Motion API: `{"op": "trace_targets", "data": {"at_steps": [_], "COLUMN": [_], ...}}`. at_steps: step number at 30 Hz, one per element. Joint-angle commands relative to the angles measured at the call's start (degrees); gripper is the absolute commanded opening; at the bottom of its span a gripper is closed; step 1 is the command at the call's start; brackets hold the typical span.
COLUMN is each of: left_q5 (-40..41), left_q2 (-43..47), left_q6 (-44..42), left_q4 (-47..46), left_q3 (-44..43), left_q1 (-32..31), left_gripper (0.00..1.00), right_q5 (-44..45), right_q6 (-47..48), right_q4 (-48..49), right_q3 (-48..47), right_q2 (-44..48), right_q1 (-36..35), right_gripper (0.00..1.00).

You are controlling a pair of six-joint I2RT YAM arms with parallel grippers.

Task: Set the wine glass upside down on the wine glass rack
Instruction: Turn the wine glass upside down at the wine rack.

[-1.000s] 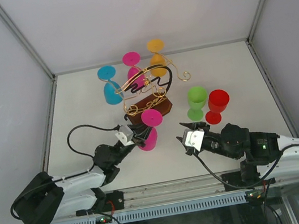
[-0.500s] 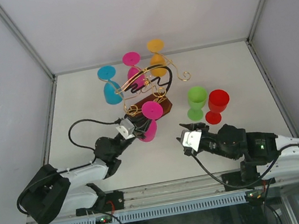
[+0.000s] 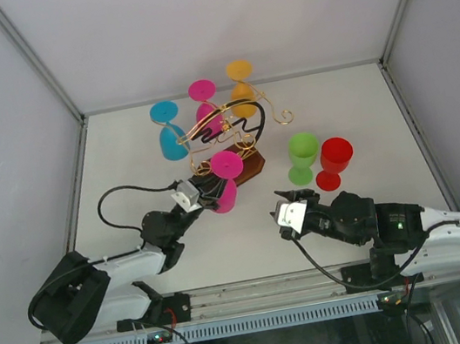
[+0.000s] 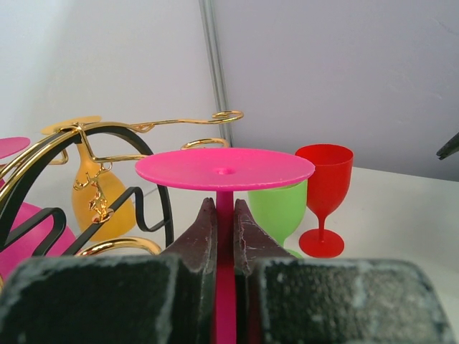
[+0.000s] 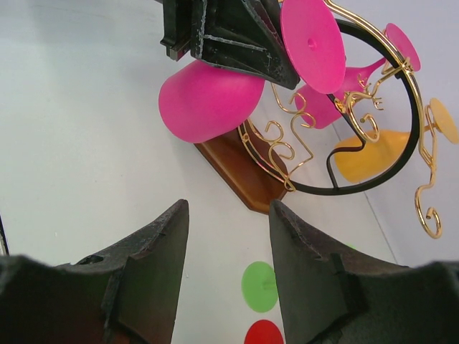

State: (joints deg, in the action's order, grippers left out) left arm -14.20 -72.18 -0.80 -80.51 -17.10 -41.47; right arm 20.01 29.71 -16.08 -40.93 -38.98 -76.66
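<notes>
A pink wine glass (image 3: 223,196) hangs upside down, foot disc up, with my left gripper (image 3: 213,189) shut on its stem just under the disc. In the left wrist view the stem (image 4: 224,208) is pinched between both fingers of that gripper (image 4: 224,206). The glass hovers beside the front left of the wine glass rack (image 3: 225,130), close to its brown wooden base (image 3: 252,166). The right wrist view shows the pink bowl (image 5: 206,100) above the table next to the rack's gold scrolls (image 5: 287,147). My right gripper (image 3: 280,203) stands open and empty, to the right of the held glass.
Blue (image 3: 171,134), pink (image 3: 204,99) and orange (image 3: 241,82) glasses hang inverted on the rack's far arms. A green glass (image 3: 303,156) and a red glass (image 3: 335,160) stand upright right of the rack, ahead of the right gripper.
The left gripper has carried the pink glass up and away from the arms' bases, closer to the rack. The right gripper has barely moved.
</notes>
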Motion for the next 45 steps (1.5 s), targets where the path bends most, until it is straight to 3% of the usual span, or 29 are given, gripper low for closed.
{"op": "trace_targets", "data": {"at_steps": [1, 9, 45], "left_q5": [0.09, -2.34, 3.74], "left_q2": [0.2, -0.55, -0.94], "left_q6": [0.71, 2.72, -0.18], "left_q4": [-5.02, -5.1, -6.02], "left_q3": [1.81, 2.85, 1.82], "left_q1": [0.67, 0.69, 5.85], "left_gripper": [0.0, 0.0, 0.0], "right_q5": [-0.14, -0.27, -0.29], "right_q6": [-0.45, -0.42, -0.18], "right_q4": [2.68, 2.61, 2.8], "right_q3": [-1.06, -1.26, -1.27], "right_q2": [-0.41, -0.79, -1.65], "right_q1": [-0.59, -0.55, -0.59], "right_gripper": [0.48, 0.48, 0.48]}}
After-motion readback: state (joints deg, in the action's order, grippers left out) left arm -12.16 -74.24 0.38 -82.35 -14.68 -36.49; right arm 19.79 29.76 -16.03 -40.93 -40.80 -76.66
